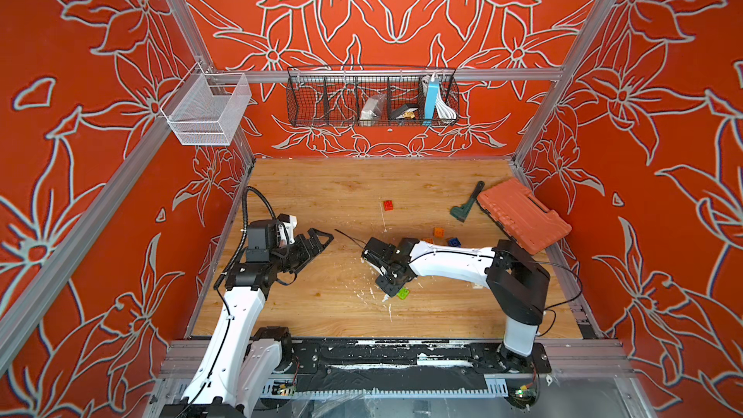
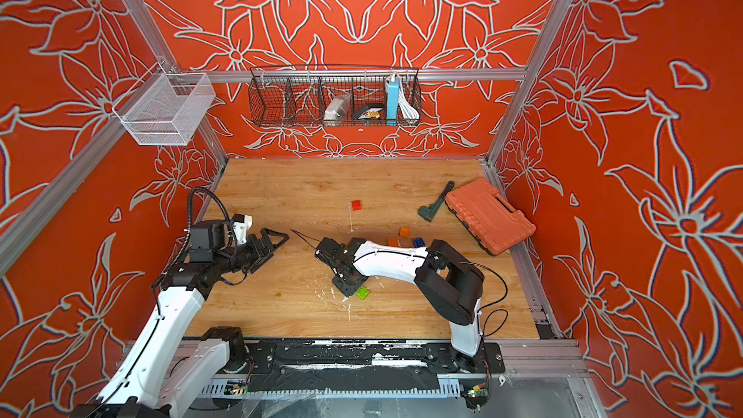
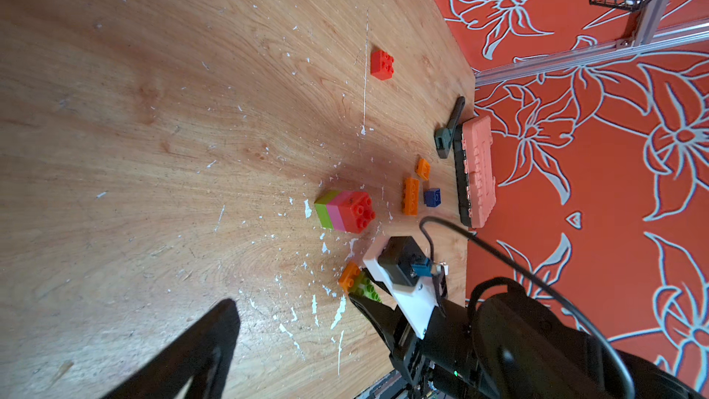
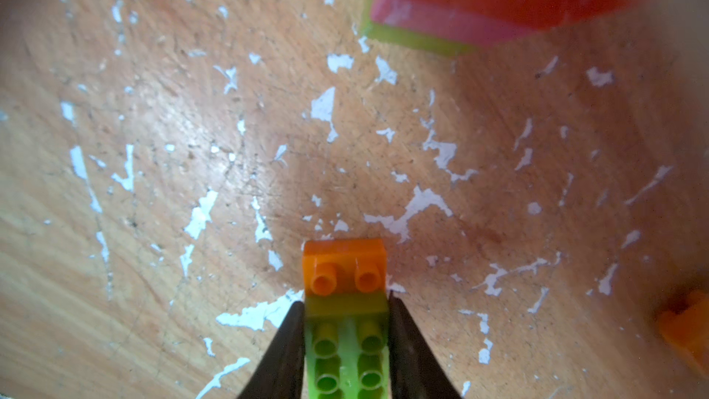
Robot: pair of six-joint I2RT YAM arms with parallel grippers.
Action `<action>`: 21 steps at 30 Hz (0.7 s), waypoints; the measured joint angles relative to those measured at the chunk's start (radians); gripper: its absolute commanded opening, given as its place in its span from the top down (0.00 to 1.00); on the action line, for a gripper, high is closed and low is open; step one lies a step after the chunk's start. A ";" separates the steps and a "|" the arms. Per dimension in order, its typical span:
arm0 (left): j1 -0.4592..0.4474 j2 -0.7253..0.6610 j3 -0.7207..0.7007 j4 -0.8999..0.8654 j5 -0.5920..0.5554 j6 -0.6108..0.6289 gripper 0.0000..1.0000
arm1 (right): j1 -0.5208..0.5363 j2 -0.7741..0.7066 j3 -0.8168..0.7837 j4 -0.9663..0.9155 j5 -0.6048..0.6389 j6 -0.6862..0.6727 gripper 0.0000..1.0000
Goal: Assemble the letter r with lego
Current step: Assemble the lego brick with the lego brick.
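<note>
Near the middle of the wooden table, the right claw squeezes a lime green plastic brick with an orange brick stuck on its end. The left claw hangs wide open. Next, I think, this piece must press onto the green, pink and red brick stack nearby.

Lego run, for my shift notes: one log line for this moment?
right gripper: shut on green-orange piece | left gripper: open, empty | three-brick stack: on table

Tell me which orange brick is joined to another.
The orange brick at the tip of the lime green brick in the right gripper. The long orange brick and square orange brick lie loose near the blue brick.
</note>
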 measured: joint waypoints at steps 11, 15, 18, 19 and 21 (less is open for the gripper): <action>-0.090 -0.078 0.000 -0.013 -0.142 0.009 0.02 | -0.047 -0.127 -0.135 0.080 -0.045 0.023 1.00; -0.248 -0.071 0.000 -0.035 -0.265 0.007 0.02 | -0.122 -0.144 -0.154 0.080 -0.047 0.050 1.00; -0.387 -0.054 0.000 -0.039 -0.360 -0.010 0.02 | -0.161 -0.137 -0.147 0.075 -0.039 0.061 1.00; -0.428 -0.046 0.000 -0.038 -0.386 -0.016 0.02 | -0.168 -0.130 -0.140 0.074 -0.039 0.063 0.99; -0.491 -0.029 0.000 -0.038 -0.434 -0.031 0.02 | -0.172 -0.117 -0.125 0.071 -0.037 0.067 0.92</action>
